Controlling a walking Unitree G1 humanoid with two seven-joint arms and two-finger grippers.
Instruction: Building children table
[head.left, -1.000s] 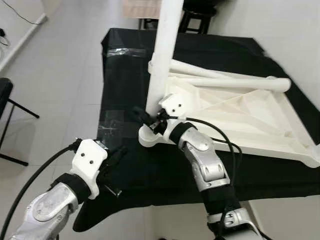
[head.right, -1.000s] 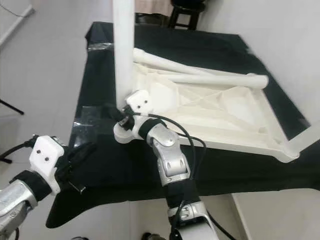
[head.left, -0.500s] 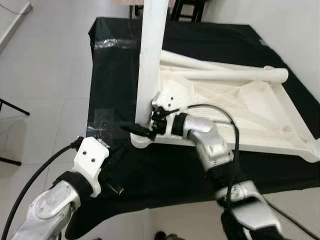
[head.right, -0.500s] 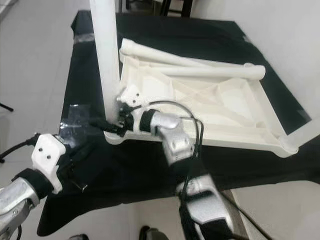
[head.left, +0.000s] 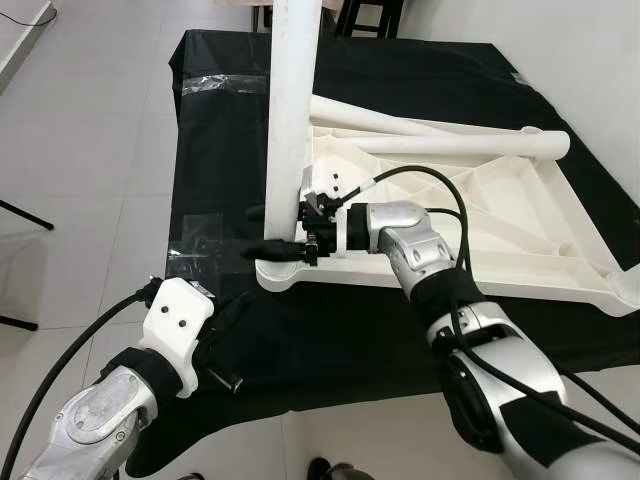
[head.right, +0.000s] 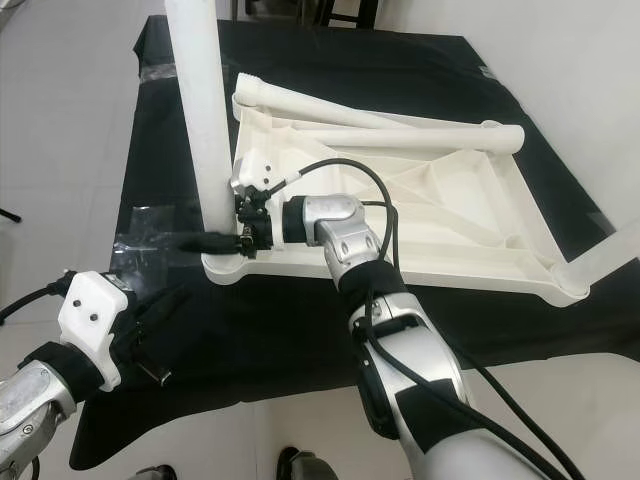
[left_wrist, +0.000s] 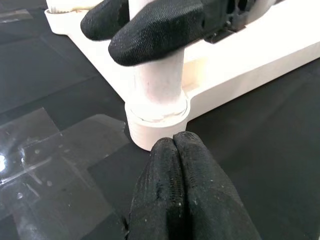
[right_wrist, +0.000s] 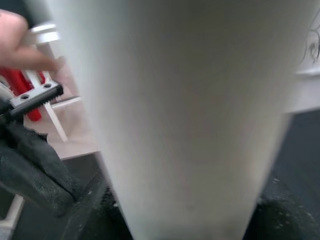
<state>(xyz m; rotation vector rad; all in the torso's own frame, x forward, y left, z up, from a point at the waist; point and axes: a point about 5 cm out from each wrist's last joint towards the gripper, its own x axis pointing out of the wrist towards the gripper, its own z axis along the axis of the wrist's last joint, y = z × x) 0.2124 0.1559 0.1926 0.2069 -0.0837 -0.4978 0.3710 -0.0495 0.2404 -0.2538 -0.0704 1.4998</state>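
Now our right gripper (head.left: 272, 232) has swung level, its 2 fingers straddling the upright leg (head.left: 290, 110) just above the corner socket (left_wrist: 156, 122) of the upturned tabletop (head.left: 500, 225), ready for seating, while our left gripper (left_wrist: 179, 187), fingers pressed together and empty, waits beside it.

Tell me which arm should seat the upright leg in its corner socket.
Right. Its claw straddles the upright leg just above the socket. The left claw is shut and hovers over the black cloth in front, holding nothing.
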